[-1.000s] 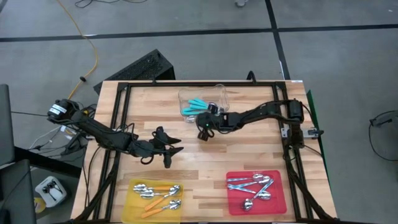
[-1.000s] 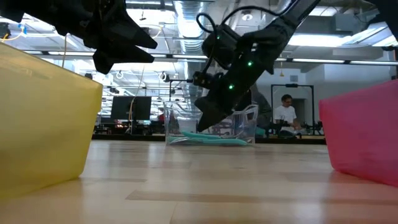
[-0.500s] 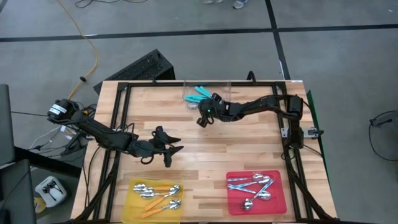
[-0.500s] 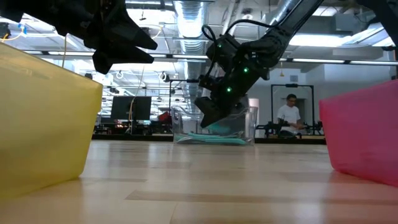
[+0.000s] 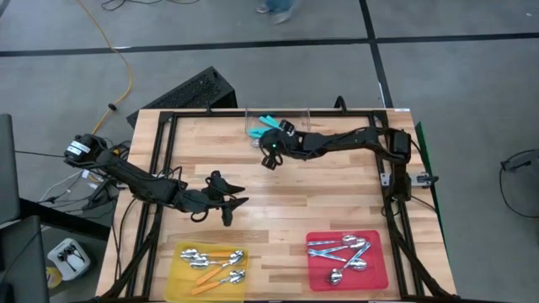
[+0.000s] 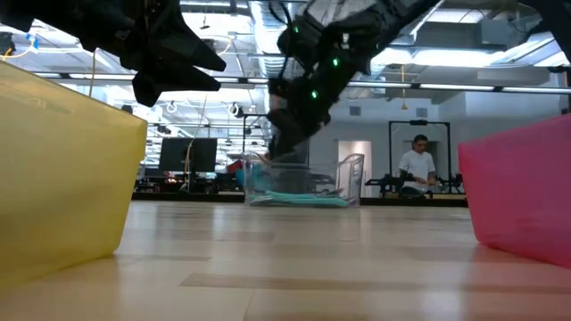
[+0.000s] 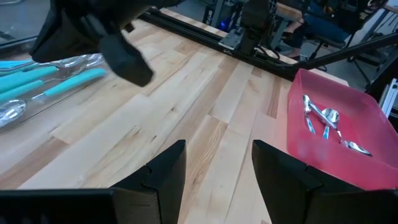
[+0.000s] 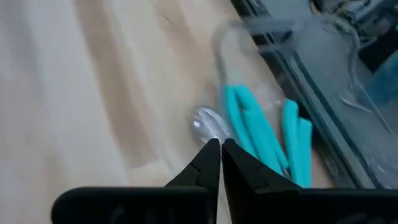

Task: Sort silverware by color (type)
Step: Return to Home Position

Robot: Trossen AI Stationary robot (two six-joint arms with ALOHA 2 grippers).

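At the far edge of the table stands the clear tub, and the teal spoons lie inside it, bunched together. The right arm reaches across from its side of the table, so the right jaws sit just on the table-centre side of the tub, near its left end. In the right wrist view the right jaws are pressed together with nothing between them. The teal handles run forward and away from the tips, side by side, with one shiny bowl lying closest to the tips. From table height, the right jaws hang above the tub's rim rather than inside it, though whether they touch the wall cannot be told.

So the spoons lie straight ahead of and below the right jaws, and the tub's near wall stands between them. Any retreat should therefore go up and back along the arm's own line, not sideways, or the light tub could be dragged or tipped.

The left arm waits over the left middle of the table, well apart from the tub. The left jaws are apart and empty, pointing across bare wood.

The other spoons already look sorted. The orange-handled spoons lie in the yellow tray and the silver spoons lie in the red tray, both at the near edge. No spoon shows loose on the wood, so the sorting appears done.
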